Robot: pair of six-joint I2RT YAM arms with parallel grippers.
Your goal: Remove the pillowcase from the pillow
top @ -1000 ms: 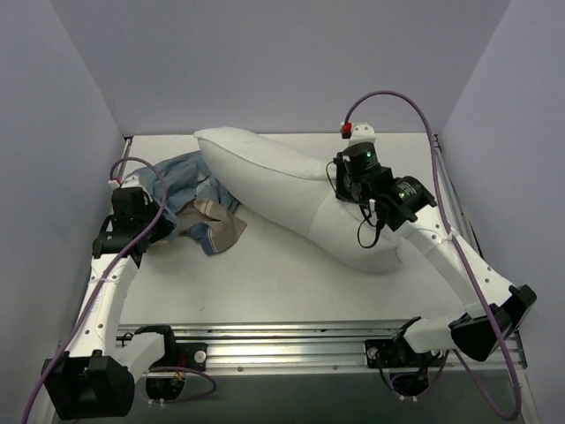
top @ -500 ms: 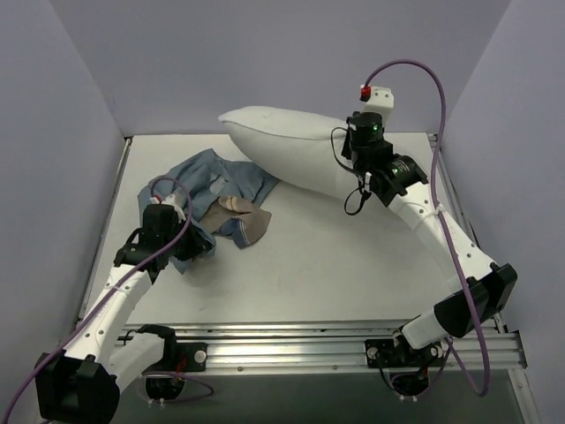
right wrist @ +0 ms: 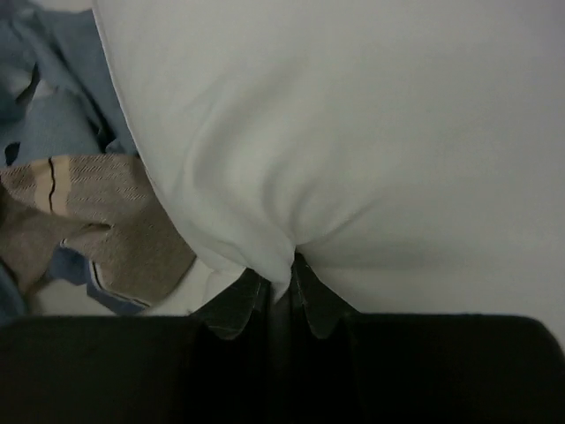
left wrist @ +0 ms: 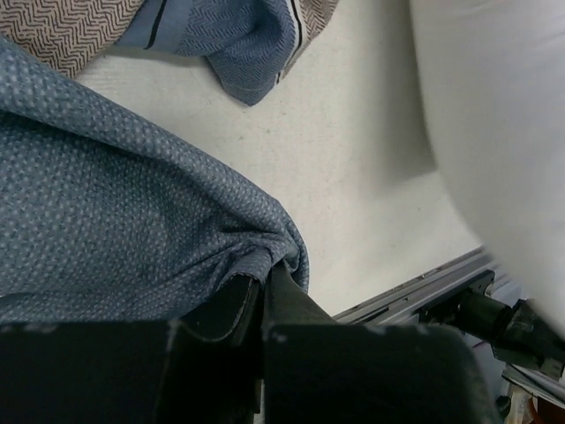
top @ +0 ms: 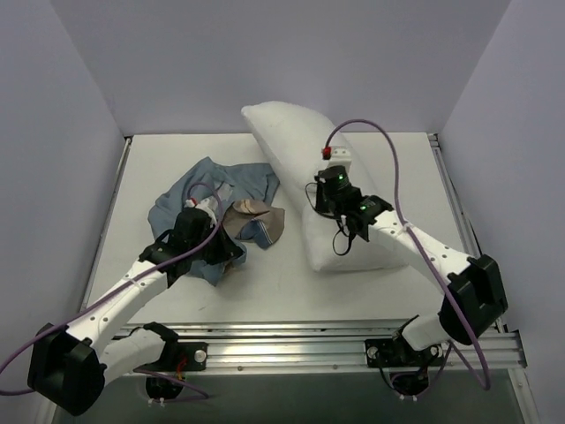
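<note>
From above we see the pillow (top: 296, 159) bare on the table's (top: 282, 296) right half, with the pillowcase (top: 199, 190) crumpled just beside it on the left. Our left wrist view shows the left gripper (left wrist: 263, 287) pinching a pillowcase fold. Our right wrist view shows the right gripper (right wrist: 274, 287) pinching the pillow.

— What is the pillowcase (left wrist: 132, 221) made of?
— Matt woven cloth. The grey-blue face has a fine dotted weave, and the tan block at 11 o'clock in the left wrist view is herringbone.
— And the pillow (top: 291, 159)?
— Smooth white cloth, matt, softly creased.
— The counter (top: 265, 291)?
— Matt off-white, faintly speckled. The rail (top: 291, 340) at 6 o'clock looks like brushed metal with a dull sheen.
— The left arm (top: 124, 296)?
— White plastic, slightly glossy. The left gripper (left wrist: 265, 287) is dark and matt.
</note>
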